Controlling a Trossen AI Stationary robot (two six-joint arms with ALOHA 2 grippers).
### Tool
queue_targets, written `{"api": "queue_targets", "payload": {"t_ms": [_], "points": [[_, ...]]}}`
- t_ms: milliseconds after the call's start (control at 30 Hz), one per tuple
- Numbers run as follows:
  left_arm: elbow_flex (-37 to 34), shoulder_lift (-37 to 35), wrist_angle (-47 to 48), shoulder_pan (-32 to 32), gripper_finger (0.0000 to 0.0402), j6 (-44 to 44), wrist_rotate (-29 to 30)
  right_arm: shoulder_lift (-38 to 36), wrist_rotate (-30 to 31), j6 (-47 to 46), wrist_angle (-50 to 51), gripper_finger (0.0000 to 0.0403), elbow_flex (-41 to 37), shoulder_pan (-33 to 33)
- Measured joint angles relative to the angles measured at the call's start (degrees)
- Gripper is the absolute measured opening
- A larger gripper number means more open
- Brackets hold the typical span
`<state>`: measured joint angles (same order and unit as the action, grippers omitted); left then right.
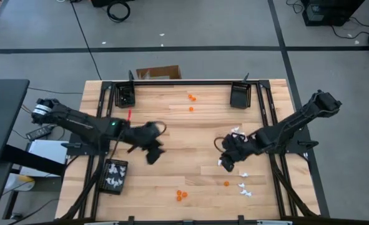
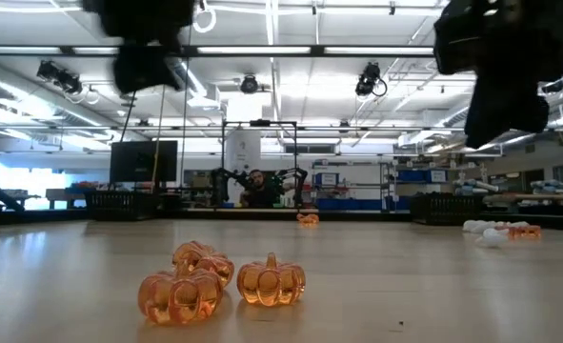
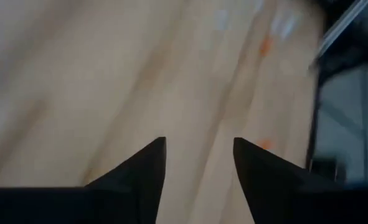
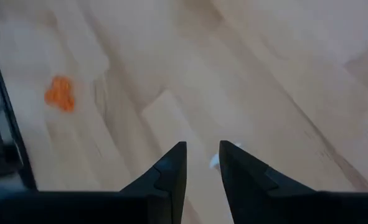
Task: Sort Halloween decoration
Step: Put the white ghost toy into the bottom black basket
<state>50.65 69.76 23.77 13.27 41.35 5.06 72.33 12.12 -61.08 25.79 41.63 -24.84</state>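
orange pumpkin trinkets (image 2: 222,281) lay in a cluster of three at the near edge of the wooden table (image 1: 190,134), apart from both grippers. more orange pieces (image 1: 191,98) lay near the far edge, and one orange piece (image 1: 226,184) lay just beside the white trinkets (image 1: 245,186) on the right side.

left gripper (image 3: 199,152) hung over bare wood left of centre, fingers parted with nothing between them. right gripper (image 4: 202,155) hung over the right half beside the white trinkets, its fingers a narrow gap apart; a small white piece (image 4: 218,160) showed at the gap, but whether it was gripped could not be told.

near-left black tray (image 1: 115,176) held white pieces. contents of the two far black trays (image 1: 125,95) could not be made out.

in the low view both arms were cut off at the top.
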Motion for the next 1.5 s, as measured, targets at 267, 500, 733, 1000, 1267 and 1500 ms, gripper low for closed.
{"api": "queue_targets", "payload": {"t_ms": [267, 500, 733, 1000, 1267, 1500], "points": [[-0.1, 5.4, -18.6, -4.5, 0.0182, -12.1, 0.0, 10.2, -1.5, 12.7, -2.0, 0.0115, 0.0, -4.0], [-0.2, 9.7, -17.5, -3.5, 0.0191, -12.5, 0.0, 14.2, 0.5, 21.3, -1.9, 0.0174, 1.1, -4.3], [-0.2, 11.6, -15.6, -3.4, 0.0195, -12.2, -0.2, 18.3, -1.4, 34.6, -2.5, 0.0198, 1.1, -3.0], [-0.2, 12.3, -15.1, -3.4, 0.0195, -10.6, -0.2, 19.5, -4.0, 39.8, -3.2, 0.0195, 1.2, 0.4], [-0.2, 12.3, -16.8, -3.3, 0.0195, -13.8, -0.1, 18.0, -9.5, 31.3, -8.5, 0.0194, 1.1, 0.4], [-0.1, 20.6, -37.3, -2.7, 0.0195, -37.6, -4.5, 17.4, -2.9, 17.9, -4.2, 0.0194, 1.1, -1.4]]}}
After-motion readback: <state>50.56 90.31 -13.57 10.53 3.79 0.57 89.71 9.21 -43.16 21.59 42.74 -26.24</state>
